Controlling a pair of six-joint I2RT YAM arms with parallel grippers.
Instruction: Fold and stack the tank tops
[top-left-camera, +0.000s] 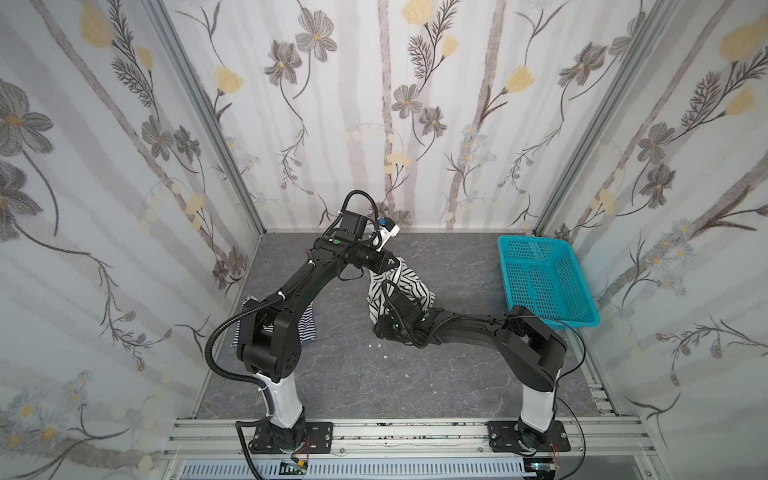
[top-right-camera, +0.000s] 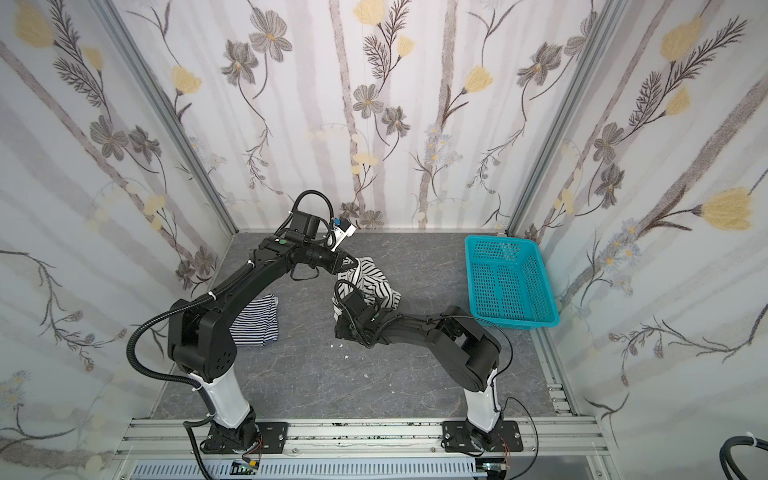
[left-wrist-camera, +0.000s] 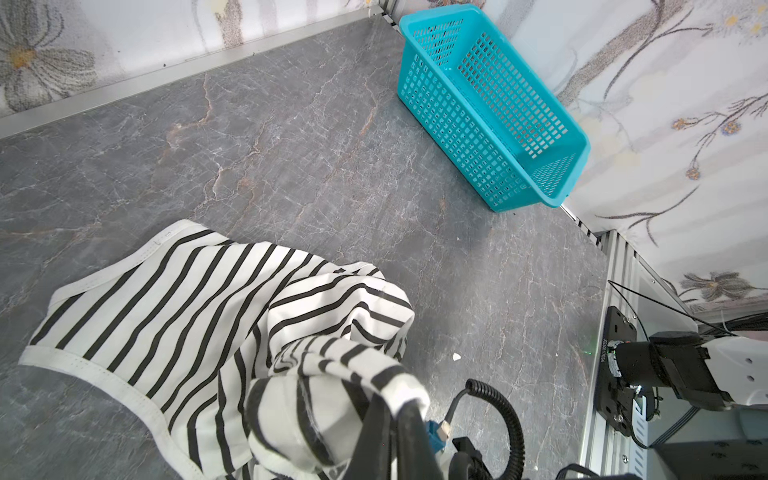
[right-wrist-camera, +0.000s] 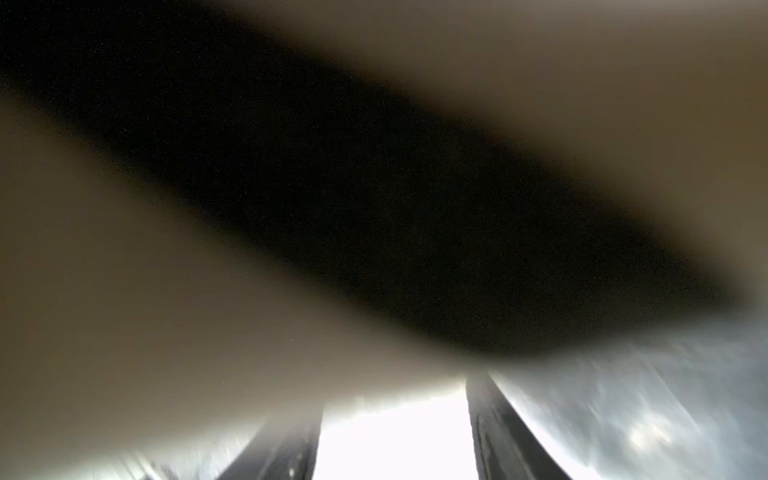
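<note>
The white tank top with wide black stripes (top-left-camera: 405, 282) (top-right-camera: 370, 282) (left-wrist-camera: 187, 311) lies bunched in the middle of the table. My left gripper (top-left-camera: 397, 264) (top-right-camera: 353, 262) (left-wrist-camera: 399, 415) is shut on a raised fold of it. My right gripper (top-left-camera: 401, 305) (top-right-camera: 359, 305) (right-wrist-camera: 395, 415) is pushed in under the near side of the same top. Cloth drapes over its camera, its fingers (right-wrist-camera: 498, 436) stand apart, and I cannot tell what the bright white between them is. The finely striped tank top (top-left-camera: 305, 328) (top-right-camera: 255, 322) lies flat at the left, partly behind my left arm.
A turquoise perforated basket (top-left-camera: 530, 240) (top-right-camera: 498, 239) (left-wrist-camera: 449, 145) stands empty at the back right corner, against the wall. A few small white scraps (top-left-camera: 385, 357) lie on the grey marbled table in front of the right gripper. Flowered walls close in three sides.
</note>
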